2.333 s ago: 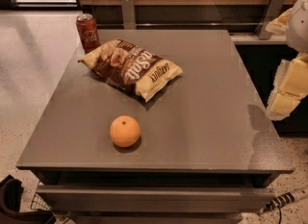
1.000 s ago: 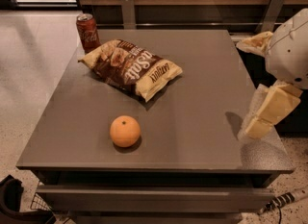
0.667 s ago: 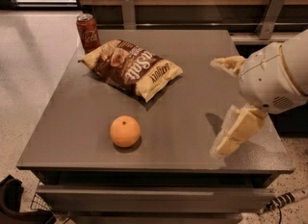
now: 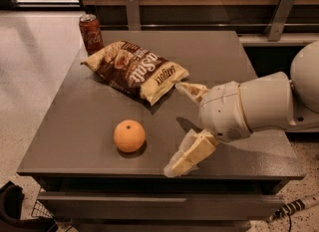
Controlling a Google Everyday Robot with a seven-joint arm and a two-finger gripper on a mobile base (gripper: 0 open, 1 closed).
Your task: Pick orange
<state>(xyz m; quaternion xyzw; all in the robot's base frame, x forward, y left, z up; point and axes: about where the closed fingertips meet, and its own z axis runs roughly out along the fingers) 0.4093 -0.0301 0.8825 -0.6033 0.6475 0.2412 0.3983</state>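
The orange (image 4: 129, 136) sits on the grey table (image 4: 75, 126) near its front edge, a small dark stem dot on top. My gripper (image 4: 180, 126) reaches in from the right on a white arm, a short way right of the orange and above the table. It is open and empty: one cream finger (image 4: 192, 90) points left toward the chip bag, the other finger (image 4: 192, 154) hangs low near the table's front edge. The orange lies left of the gap between them, untouched.
A brown and cream chip bag (image 4: 134, 69) lies behind the orange. A red soda can (image 4: 90, 33) stands at the table's back left corner. A wooden wall with metal brackets (image 4: 132, 9) runs behind. The floor lies to the left.
My arm has swung in from the right edge toward the table's middle, bringing the open gripper much closer to the orange. The orange, bag and can have not moved.
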